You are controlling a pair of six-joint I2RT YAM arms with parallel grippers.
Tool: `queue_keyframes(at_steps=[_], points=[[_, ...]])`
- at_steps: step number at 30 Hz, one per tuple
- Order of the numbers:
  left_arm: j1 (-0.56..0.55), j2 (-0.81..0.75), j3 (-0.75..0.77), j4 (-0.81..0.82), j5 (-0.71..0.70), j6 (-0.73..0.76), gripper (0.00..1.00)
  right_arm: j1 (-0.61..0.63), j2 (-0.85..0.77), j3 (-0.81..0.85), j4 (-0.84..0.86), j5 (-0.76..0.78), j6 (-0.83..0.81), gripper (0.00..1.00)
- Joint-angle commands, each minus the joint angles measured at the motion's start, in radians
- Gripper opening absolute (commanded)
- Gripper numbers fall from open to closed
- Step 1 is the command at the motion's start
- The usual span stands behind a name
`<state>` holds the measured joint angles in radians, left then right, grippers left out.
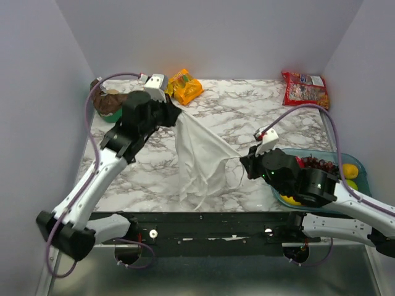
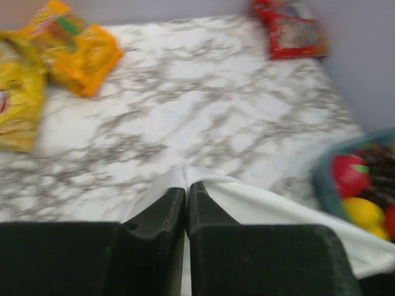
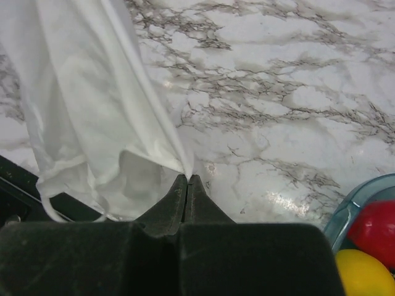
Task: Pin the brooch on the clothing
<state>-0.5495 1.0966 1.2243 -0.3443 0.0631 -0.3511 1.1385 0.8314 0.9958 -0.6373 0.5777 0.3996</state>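
Observation:
The clothing is a white garment (image 1: 197, 154) held up off the marble table between both arms. My left gripper (image 1: 176, 114) is shut on its upper corner; the left wrist view shows the jaws (image 2: 186, 185) pinching a fold of the white garment (image 2: 265, 209). My right gripper (image 1: 242, 158) is shut on the garment's right edge; the right wrist view shows the fingertips (image 3: 187, 177) closed on a point of the white garment (image 3: 92, 92). No gold-yellow brooch shows clearly. A faint small round spot (image 3: 212, 168) lies on the table just beyond the right fingertips; I cannot tell what it is.
An orange snack bag (image 1: 185, 86) lies at the back centre-left and a red bag (image 1: 305, 89) at the back right. A teal tray (image 1: 366, 176) with lemons and other fruit sits under the right arm. A green bowl (image 1: 108, 105) with brown contents stands at the back left.

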Motion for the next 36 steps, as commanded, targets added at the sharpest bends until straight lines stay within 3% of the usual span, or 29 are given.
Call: queue_keyframes(at_steps=[1,4,9,12,13,16,21,28,36], points=[[0.164,0.322,0.095,-0.088,0.089,0.096,0.71,-0.078,0.095,-0.068,0.157,-0.025,0.004,0.01],[0.143,0.439,0.178,-0.14,0.054,0.116,0.94,-0.105,0.198,-0.123,0.234,-0.062,0.007,0.01],[-0.011,0.254,-0.04,-0.038,-0.144,0.094,0.99,-0.105,0.339,-0.16,0.27,-0.114,0.053,0.01],[-0.116,0.107,-0.228,0.033,-0.163,0.058,0.99,-0.106,0.38,-0.186,0.315,-0.156,0.076,0.01],[-0.197,0.076,-0.274,0.048,-0.169,0.037,0.99,-0.108,0.394,-0.2,0.321,-0.165,0.084,0.01],[-0.283,-0.009,-0.449,0.074,-0.14,-0.07,0.95,-0.106,0.406,-0.227,0.343,-0.167,0.113,0.01],[-0.334,-0.087,-0.678,0.09,-0.121,-0.186,0.83,-0.111,0.417,-0.259,0.367,-0.17,0.15,0.01],[-0.385,-0.055,-0.703,0.035,-0.129,-0.229,0.72,-0.154,0.402,-0.275,0.372,-0.177,0.148,0.01],[-0.415,0.046,-0.688,0.024,-0.216,-0.221,0.69,-0.197,0.339,-0.313,0.387,-0.188,0.133,0.01]])
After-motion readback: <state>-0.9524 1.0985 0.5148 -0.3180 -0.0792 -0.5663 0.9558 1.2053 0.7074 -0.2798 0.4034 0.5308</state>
